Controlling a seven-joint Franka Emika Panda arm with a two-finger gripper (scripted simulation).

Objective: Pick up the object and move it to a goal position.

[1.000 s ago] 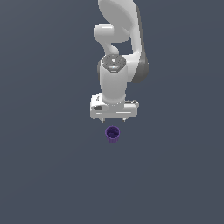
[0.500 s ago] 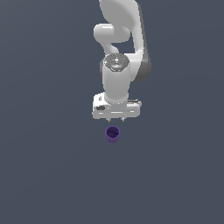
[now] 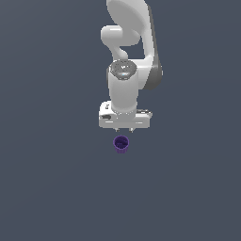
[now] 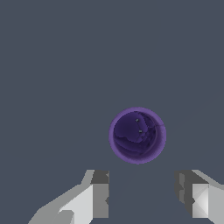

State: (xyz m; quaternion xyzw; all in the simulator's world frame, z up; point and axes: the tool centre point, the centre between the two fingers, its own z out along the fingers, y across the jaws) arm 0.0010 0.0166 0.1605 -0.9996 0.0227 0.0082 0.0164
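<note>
**Ana:** While the arm (image 3: 129, 52) hangs over the flat grey floor (image 3: 47, 188), where does the cup sit?

**Ben:** The small dark purple cup (image 3: 121, 144) stands upright on the floor, mouth up, near the middle of the exterior view. It lies just below the gripper (image 3: 123, 130) in that picture, on the near side of it, and a strip of floor shows between the two.

**Ana:** Is the gripper touching it?

**Ben:** No. In the wrist view the cup (image 4: 137, 135) sits clear of both fingers (image 4: 99, 194), beyond their tips rather than between them. Bare grey floor (image 4: 52, 65) surrounds it on every side.

**Ana:** How do the jaws stand?

**Ben:** Spread apart and holding nothing. The wrist view shows the gripper (image 4: 142, 192) with one finger on each side and a wide gap of floor between them, wider than the cup. From outside, only two short tips poke out under the white hand body.

**Ana:** Can you see inside the cup?

**Ben:** Yes, the wrist camera looks straight down into it. The rim is a lighter purple ring, the hollow inside is darker, with faint glossy reflections and a couple of tiny pale specks.

**Ana:** And the arm's pose?

**Ben:** It points straight down, its wrist stacked over the hand, with the upper links rising to the far side and out of the picture's top.
</note>
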